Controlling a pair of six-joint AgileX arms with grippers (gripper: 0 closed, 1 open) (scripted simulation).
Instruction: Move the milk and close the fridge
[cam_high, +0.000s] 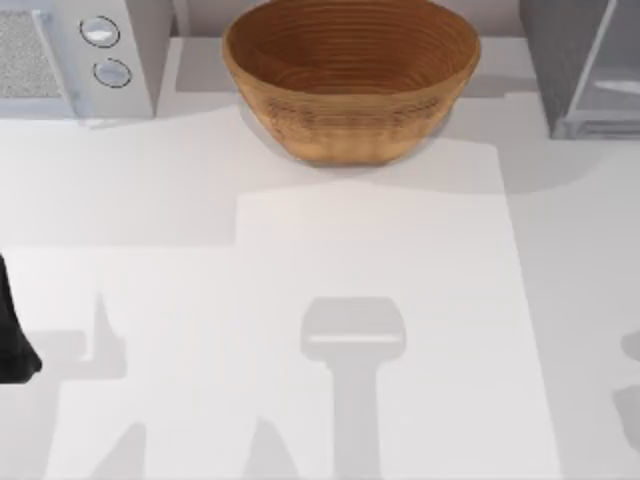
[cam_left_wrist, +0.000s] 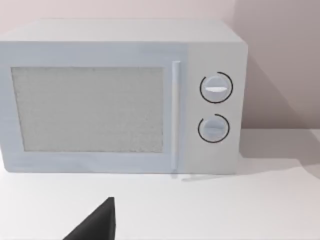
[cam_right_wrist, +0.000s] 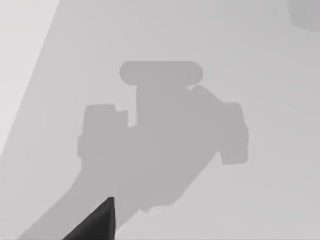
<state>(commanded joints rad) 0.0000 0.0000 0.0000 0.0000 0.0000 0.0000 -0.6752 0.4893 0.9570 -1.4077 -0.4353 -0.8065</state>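
Your fridge (cam_high: 585, 65) sits in the upper right corner of the top view, cut off by the top and right edges of the frame: a speckled dark grey side faces the table's middle, and the pale translucent door panel runs along its right, ending in a light sill at the front. Whether that door stands ajar is hard to tell from above. No carton is visible on the open table in these pictures.

Just left of the fridge, at top centre, you have the woven basket (cam_high: 350, 80), its rim near the back edge and its front curve bulging toward the table's middle. In the upper left corner stands the white microwave (cam_high: 75, 55) with two round knobs; the left wrist view faces it (cam_left_wrist: 125, 97) squarely across a strip of bare white table (cam_high: 370, 300).

Below those three things the tabletop lies wide and free, crossed by arm shadows. A dark piece of the left arm (cam_high: 15, 340) pokes in at the left edge, mid-height. You cannot tell how either gripper's fingers stand.
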